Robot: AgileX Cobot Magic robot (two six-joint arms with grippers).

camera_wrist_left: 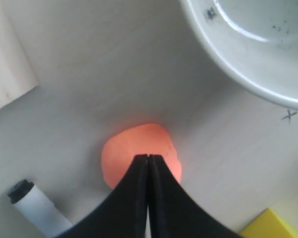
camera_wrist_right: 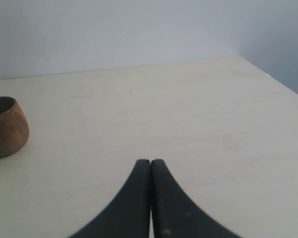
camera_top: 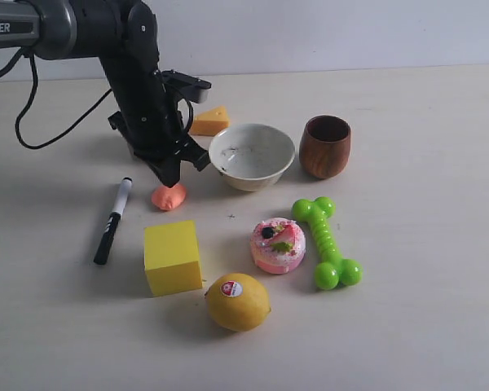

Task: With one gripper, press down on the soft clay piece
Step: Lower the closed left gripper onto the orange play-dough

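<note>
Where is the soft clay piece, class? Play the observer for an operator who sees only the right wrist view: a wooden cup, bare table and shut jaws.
Observer: The soft clay piece lies between the marker and the white bowl in the exterior view.
Operator: Is anything at it?
Observer: Yes. The left arm stands over it, jaws shut, and the tips appear to touch its top.
Operator: What else is close?
Observer: A yellow block sits just in front of the clay, without touching it.
</note>
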